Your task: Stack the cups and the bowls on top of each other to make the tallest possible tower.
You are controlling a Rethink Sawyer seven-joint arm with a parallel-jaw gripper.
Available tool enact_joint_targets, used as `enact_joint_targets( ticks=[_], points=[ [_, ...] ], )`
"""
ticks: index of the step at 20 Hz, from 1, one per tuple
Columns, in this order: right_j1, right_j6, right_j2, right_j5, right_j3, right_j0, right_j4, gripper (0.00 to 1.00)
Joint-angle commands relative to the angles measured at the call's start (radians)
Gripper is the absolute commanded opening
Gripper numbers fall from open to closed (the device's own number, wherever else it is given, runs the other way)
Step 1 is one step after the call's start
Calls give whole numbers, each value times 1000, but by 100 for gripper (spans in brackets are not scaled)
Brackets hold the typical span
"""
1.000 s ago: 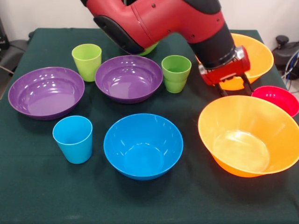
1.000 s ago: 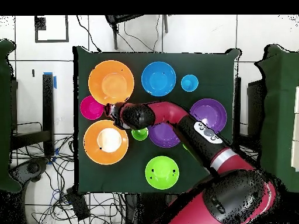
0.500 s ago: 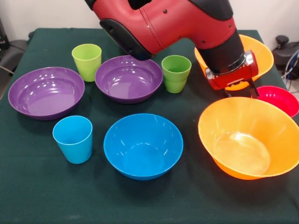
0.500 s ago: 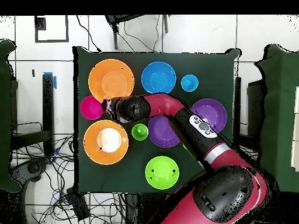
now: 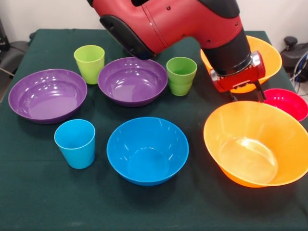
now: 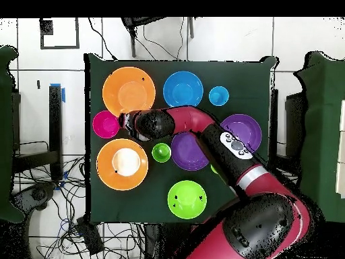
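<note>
My gripper (image 5: 246, 96) (image 6: 124, 123) hangs open at the far rim of the near orange bowl (image 5: 250, 144) (image 6: 128, 91), its tips hidden behind that rim. The small red bowl (image 5: 288, 103) (image 6: 106, 124) sits just beside it, and the second orange bowl (image 5: 269, 53) (image 6: 122, 164) lies behind the wrist. Two purple bowls (image 5: 47, 94) (image 5: 132, 79), a blue bowl (image 5: 147, 149), a sky-blue cup (image 5: 75, 143), a yellow-green cup (image 5: 89, 62) and a ridged green cup (image 5: 181, 74) each stand alone. The green bowl (image 6: 186, 199) shows only in the overhead view. No tower is in view.
The dark green tablecloth (image 5: 43, 192) covers the table. My red arm (image 5: 168, 24) reaches over the back of the table above the purple bowl. Cables lie on the floor (image 6: 54, 195) beside the table.
The gripper has moved from the front of the far orange bowl towards the red bowl and the near orange bowl's far rim. The near orange bowl has shifted slightly.
</note>
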Motion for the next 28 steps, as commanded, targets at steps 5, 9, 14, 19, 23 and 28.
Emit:
enact_joint_targets(
  ticks=[5, 9, 14, 19, 23, 28],
  points=[
    [-206, -8, -55, -70, 228, -10, -70, 100],
    [-256, 30, -65, -115, 311, -14, -70, 100],
    [-302, 75, -103, -181, 390, -1, -78, 100],
    [-328, 86, -148, -243, 447, 19, -96, 100],
    [-318, 51, -178, -281, 453, 34, -126, 100],
    [-295, 12, -217, -320, 442, 45, -178, 100]
  ],
)
